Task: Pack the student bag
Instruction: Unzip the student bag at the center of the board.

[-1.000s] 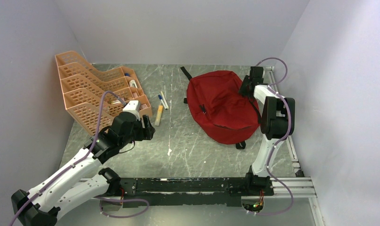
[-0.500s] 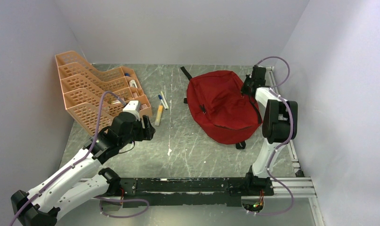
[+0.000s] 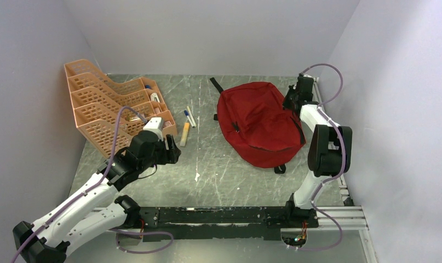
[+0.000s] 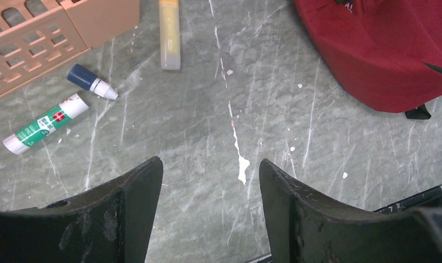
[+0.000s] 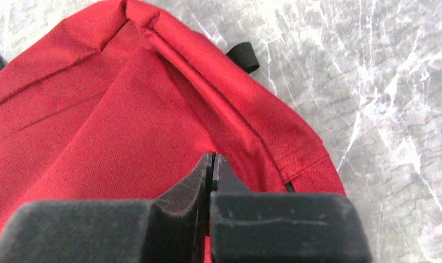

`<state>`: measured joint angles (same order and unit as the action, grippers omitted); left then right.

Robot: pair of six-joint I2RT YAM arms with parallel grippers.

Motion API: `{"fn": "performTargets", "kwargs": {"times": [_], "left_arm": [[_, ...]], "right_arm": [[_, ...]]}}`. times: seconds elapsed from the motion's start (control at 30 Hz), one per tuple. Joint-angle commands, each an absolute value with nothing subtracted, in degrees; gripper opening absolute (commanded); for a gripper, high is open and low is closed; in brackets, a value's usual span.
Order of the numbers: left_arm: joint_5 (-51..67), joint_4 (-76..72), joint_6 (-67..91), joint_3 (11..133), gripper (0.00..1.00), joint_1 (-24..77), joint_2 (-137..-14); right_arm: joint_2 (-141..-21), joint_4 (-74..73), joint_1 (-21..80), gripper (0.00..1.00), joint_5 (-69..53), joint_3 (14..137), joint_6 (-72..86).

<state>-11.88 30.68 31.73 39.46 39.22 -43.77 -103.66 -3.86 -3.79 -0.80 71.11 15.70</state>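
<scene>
Bright, even light; soft shadows; washed-out glare on the table in the right wrist view

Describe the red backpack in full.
The backpack is soft red fabric, lying flat and slack on the grey table, right of centre. A dark zipper line curves along its near part; it looks closed. Black straps poke out at the far left corner and the near edge. The right gripper, jaws shut, has its tips on the fabric at the bag's far right side; whether it pinches cloth cannot be told.
</scene>
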Motion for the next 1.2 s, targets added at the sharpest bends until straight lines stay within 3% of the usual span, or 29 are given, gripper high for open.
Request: {"fn": "performTargets", "kwargs": {"times": [0.0, 0.53, 0.73, 1.17], "left_arm": [[-10.43, 29.17, 31.68, 38.37, 0.69, 39.46, -43.72], [-10.12, 28.70, 31.94, 37.63, 0.69, 39.46, -43.68], [-9.62, 28.75, 31.80, 38.07, 0.69, 39.46, -44.51], [-3.56, 16.80, 24.99, 44.94, 0.73, 39.46, -51.02]], "right_arm": [[-98.76, -4.21, -2.74, 0.00, -3.90, 68.30, 14.89], [-95.48, -1.88, 16.54, 0.00, -11.24, 64.16, 15.34], [-96.28, -2.53, 19.45, 0.00, -12.04, 65.16, 16.10], [-76.44, -5.31, 24.56, 0.00, -11.16, 51.34, 23.16]]}}
